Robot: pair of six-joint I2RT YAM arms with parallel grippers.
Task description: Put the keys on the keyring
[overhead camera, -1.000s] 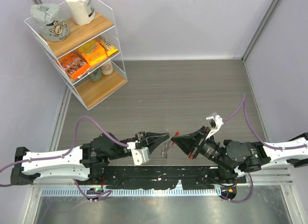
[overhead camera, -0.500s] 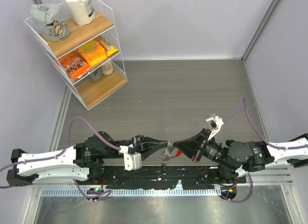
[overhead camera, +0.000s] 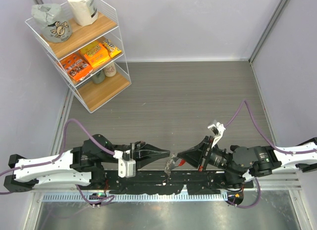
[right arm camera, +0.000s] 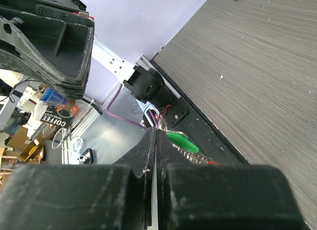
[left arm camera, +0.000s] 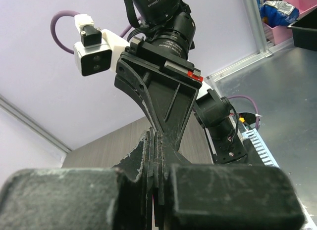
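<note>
My left jaws [overhead camera: 167,155] are pressed fully shut, pad against pad with no gap between them. In the left wrist view nothing shows between or beside the fingers. My right jaws [overhead camera: 179,155] are closed just as tightly.

The two sets of tips point at each other, nearly nose to nose. They meet high over the near edge of the counter [overhead camera: 188,96], well above the black base rail [overhead camera: 148,179] that my arms are bolted to.

The keyring [overhead camera: 173,163] hangs right at that meeting point, a small silvery tangle just under the tips. Its red arc sits on the side of my right jaws and close against them. From the right wrist, the green key [right arm camera: 181,141] pokes out from behind one finger just below the tip. A short run of silvery chain follows it, then a speck of red. It looks pinched in my right jaws, though the fingers hide the contact itself.

I cannot make out the black key in that bundle.

A wire rack [overhead camera: 101,91] of snack packets and bags stands at the far left corner, well apart from both arms.
</note>
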